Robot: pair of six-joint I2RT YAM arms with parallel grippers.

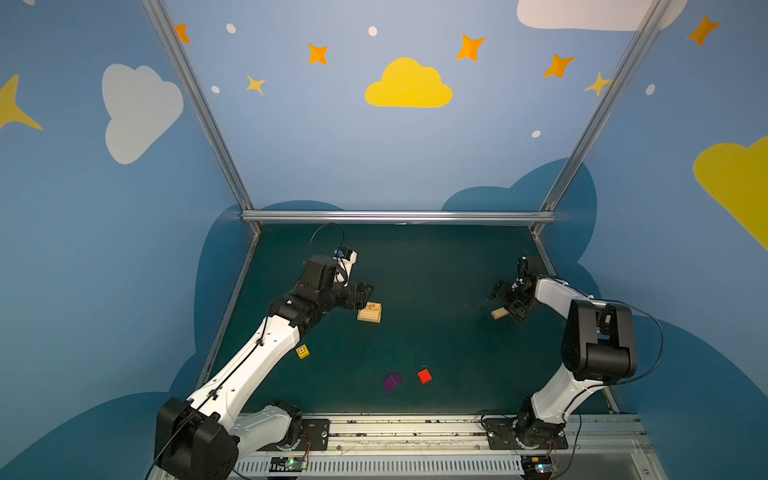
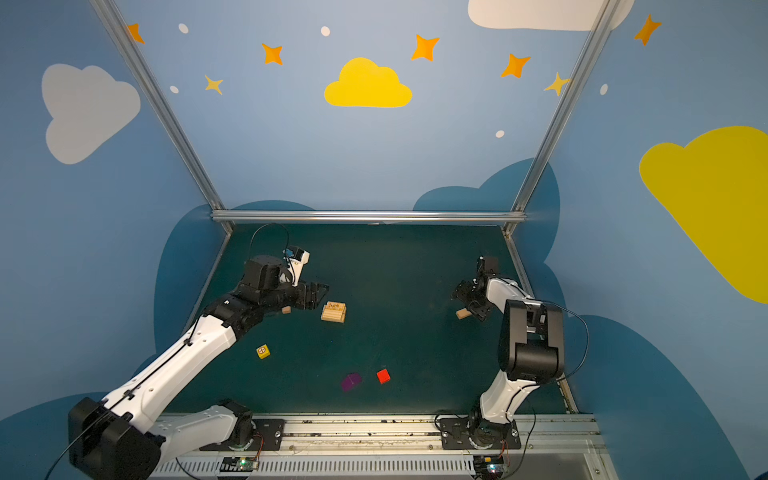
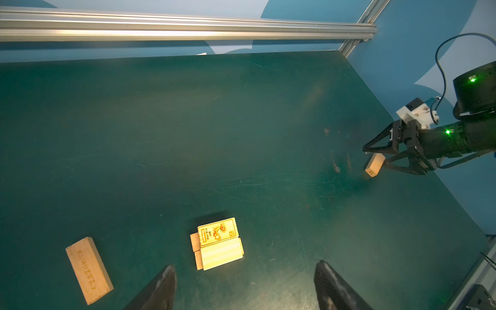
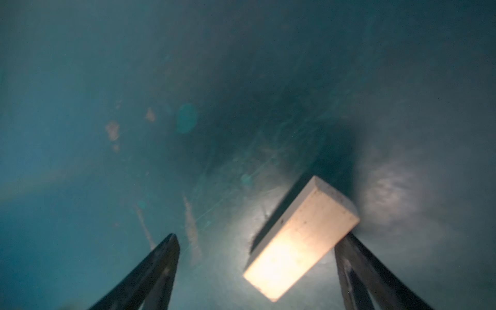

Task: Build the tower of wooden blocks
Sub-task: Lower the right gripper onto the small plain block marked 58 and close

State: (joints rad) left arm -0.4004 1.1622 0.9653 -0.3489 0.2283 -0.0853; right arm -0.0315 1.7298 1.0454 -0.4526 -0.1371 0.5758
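The tower (image 1: 369, 313) (image 2: 333, 312) is a low stack of tan planks on the green table, topped by a plank with orange print (image 3: 217, 232). My left gripper (image 1: 365, 292) (image 3: 245, 267) hovers just left of it, open and empty. A loose plank (image 3: 88, 269) (image 2: 286, 309) lies under that arm. At the right, my right gripper (image 1: 506, 305) (image 4: 259, 236) stands open around another tan plank (image 4: 300, 241) (image 1: 498, 313), whose far end is next to one finger (image 4: 349, 249). The wide jaws are not closed on it.
A yellow cube (image 1: 302, 351), a purple cube (image 1: 392, 382) and a red cube (image 1: 424, 375) sit apart near the table's front. Aluminium rails (image 1: 395, 216) and blue walls bound the table at the back and sides.
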